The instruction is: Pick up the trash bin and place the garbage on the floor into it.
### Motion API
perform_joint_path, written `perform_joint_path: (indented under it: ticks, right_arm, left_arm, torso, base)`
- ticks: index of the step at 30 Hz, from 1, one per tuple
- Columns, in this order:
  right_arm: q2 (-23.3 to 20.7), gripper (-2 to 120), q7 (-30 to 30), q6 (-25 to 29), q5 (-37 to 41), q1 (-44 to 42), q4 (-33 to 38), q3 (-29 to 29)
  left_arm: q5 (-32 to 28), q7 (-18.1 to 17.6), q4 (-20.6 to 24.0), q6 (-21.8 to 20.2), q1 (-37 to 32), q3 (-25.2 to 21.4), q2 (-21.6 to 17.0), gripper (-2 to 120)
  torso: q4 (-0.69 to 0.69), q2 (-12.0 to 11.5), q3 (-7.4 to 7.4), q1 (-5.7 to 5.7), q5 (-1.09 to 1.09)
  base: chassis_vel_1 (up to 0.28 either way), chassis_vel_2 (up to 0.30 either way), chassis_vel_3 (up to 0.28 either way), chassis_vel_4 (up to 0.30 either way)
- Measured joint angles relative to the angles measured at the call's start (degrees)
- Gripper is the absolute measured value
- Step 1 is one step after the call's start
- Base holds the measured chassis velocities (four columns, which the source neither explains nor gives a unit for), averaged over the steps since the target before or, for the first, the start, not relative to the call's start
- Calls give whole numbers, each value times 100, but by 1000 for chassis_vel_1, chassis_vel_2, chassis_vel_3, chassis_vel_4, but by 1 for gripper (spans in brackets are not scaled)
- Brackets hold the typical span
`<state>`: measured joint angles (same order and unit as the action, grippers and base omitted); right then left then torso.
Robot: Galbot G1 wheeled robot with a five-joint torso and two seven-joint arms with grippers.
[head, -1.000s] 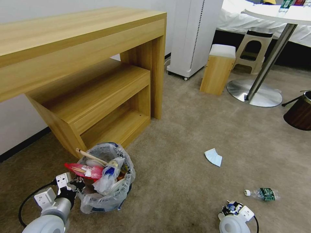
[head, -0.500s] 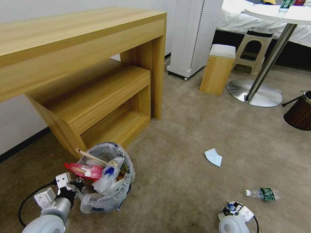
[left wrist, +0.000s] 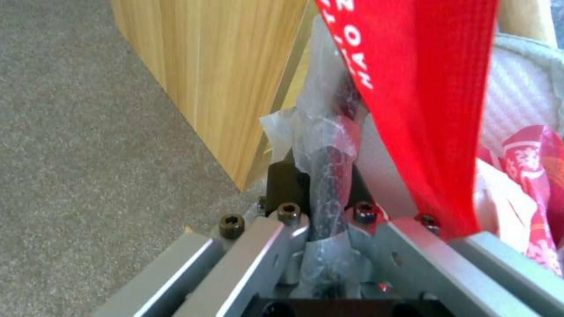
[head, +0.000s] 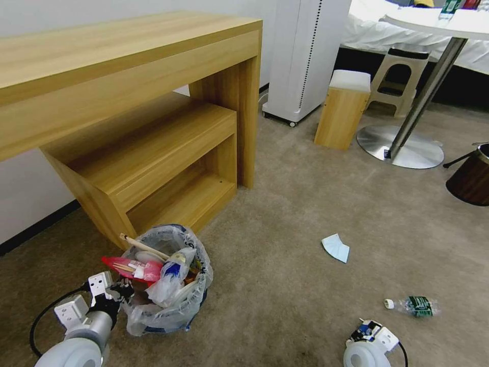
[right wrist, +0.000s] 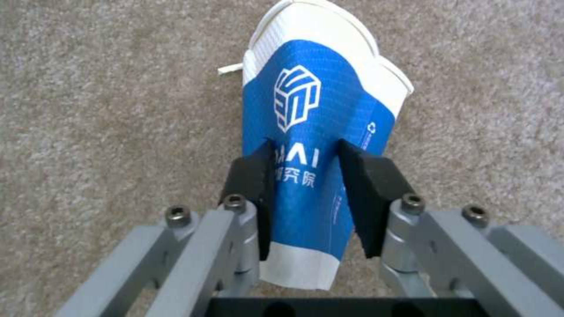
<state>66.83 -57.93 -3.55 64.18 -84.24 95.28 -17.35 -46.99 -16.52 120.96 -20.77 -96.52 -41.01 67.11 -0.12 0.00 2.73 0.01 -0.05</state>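
The trash bin [head: 170,300], lined with a crinkled clear bag, stands on the carpet by the wooden shelf, full of litter. A red wrapper [head: 132,267] and a wooden stick [head: 142,245] poke out of it. My left gripper [head: 120,292] is shut on the bin's near rim, and the bag-covered rim [left wrist: 324,176] sits pinched between its pads. My right gripper [head: 368,329] hangs low at the front right, closing on a flattened blue-and-white paper cup [right wrist: 314,127] just above the carpet. A pale blue paper [head: 335,247] and a clear bottle [head: 413,306] lie on the floor.
A wooden desk with a low shelf [head: 142,148] stands behind the bin. Farther back are a white appliance [head: 303,56], a small wooden stool [head: 342,109] and a round table's metal base [head: 402,148]. A brown wood-grain bin [head: 471,176] sits at the right edge.
My right gripper has sunk slightly toward the lower edge of the head view. The bin and my left gripper have stayed put.
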Motion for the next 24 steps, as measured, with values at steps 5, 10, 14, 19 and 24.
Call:
perform_joint_path:
  ticks: [5,10,14,19,24]
  right_arm:
    - [-7,17,-14,-2,-46,12,-47,14]
    - [-36,7,-33,-15,-113,15,-66,45]
    - [-42,0,-49,-27,-137,10,-51,55]
    - [-44,0,-52,-27,-190,-7,-18,73]
    - [-57,0,-33,-3,-296,-16,5,81]
  left_arm:
    - [-1,0,-11,1,1,0,-1,0]
    - [2,0,-25,7,-7,2,2,0]
    - [8,2,-33,11,-18,2,5,0]
    - [17,4,-30,16,-32,0,9,0]
    - [22,4,-20,20,-47,-8,9,0]
  torso:
    - [0,0,0,0,0]
    - [-1,0,0,0,1]
    - [-1,0,0,0,1]
    - [-2,0,0,0,1]
    - [-2,0,0,0,1]
  base:
    - [0,0,0,0]
    - [0,0,0,0]
    - [0,0,0,0]
    - [0,0,0,0]
    - [0,0,0,0]
